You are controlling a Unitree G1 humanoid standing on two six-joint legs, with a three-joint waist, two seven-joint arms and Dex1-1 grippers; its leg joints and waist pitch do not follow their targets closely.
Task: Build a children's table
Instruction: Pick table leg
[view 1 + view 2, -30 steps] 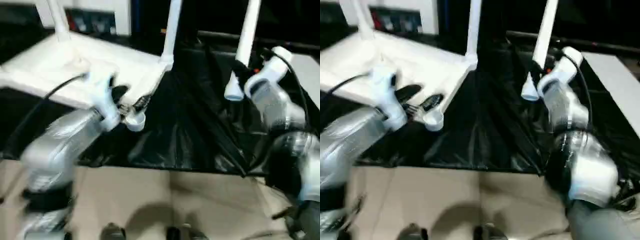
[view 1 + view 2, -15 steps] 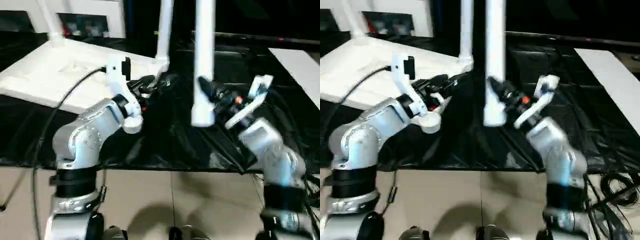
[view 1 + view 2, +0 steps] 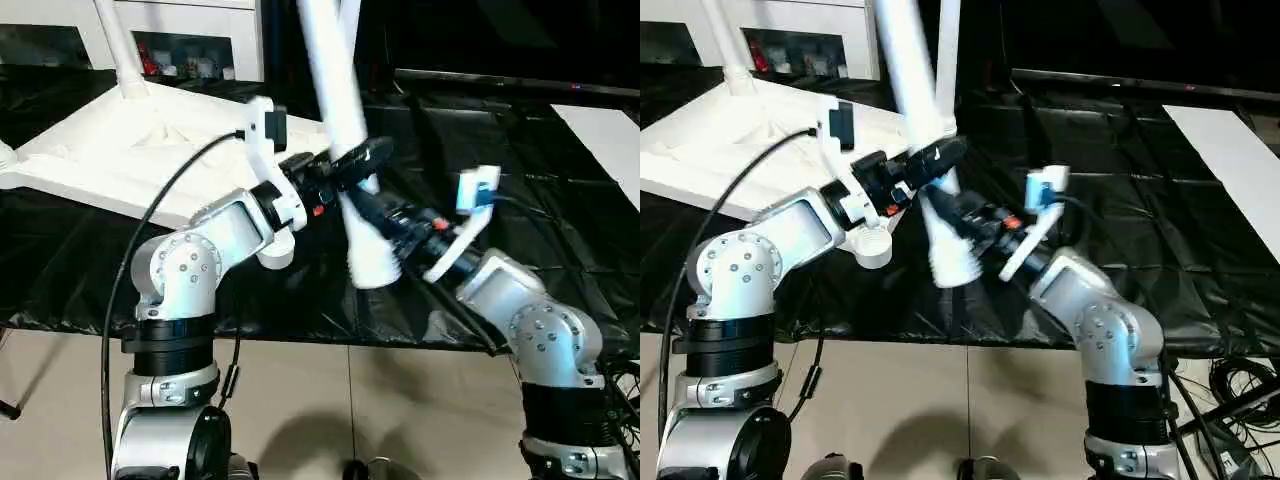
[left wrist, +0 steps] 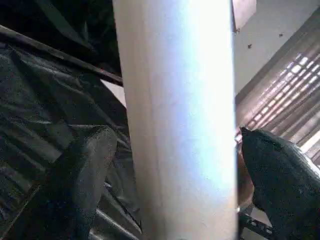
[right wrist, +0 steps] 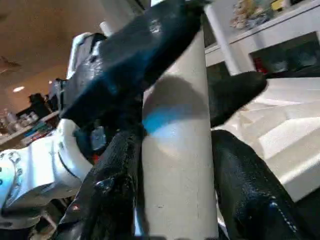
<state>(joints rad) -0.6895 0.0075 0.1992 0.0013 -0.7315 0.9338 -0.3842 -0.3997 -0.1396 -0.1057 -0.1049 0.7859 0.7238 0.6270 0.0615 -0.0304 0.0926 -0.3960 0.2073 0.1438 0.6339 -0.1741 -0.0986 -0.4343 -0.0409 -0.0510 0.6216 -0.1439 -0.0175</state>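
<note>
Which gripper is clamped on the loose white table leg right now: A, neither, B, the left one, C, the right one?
C: the right gripper has its fingers pressed on both sides of the leg, while the left gripper straddles it with gaps.

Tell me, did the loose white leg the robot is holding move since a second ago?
Yes. The leg in the right gripper has swung over to the tabletop and now sits by its near corner, between the left gripper's open fingers.
</note>
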